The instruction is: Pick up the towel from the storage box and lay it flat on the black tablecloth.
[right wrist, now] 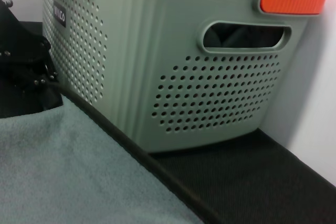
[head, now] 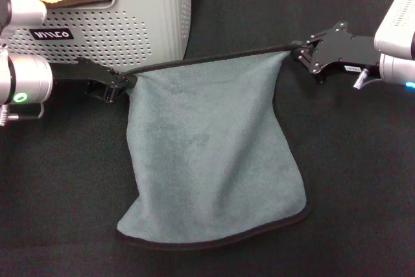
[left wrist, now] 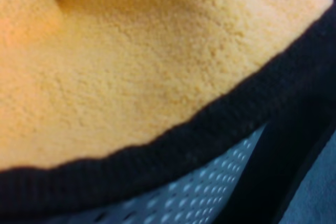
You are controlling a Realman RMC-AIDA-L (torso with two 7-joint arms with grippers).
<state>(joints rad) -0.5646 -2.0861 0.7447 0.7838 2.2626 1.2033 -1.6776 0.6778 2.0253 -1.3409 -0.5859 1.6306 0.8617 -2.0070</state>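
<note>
towel (head: 214,154) sagging limp, soft, light beside storage box (head: 130,24) | left gripper (head: 120,85), right gripper (head: 299,53) each pinching a top corner | corners being best holds

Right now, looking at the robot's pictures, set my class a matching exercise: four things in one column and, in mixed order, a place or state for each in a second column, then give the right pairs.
Things
1. towel
2. storage box
3. left gripper
4. right gripper

Places or states
A. stands at the far left, an orange cloth inside
B. shut on the towel's far right corner
C. stretched between both grippers, grey face up, its near edge on the black tablecloth
D. shut on the towel's far left corner

Pairs: 1-C, 2-A, 3-D, 4-B
</note>
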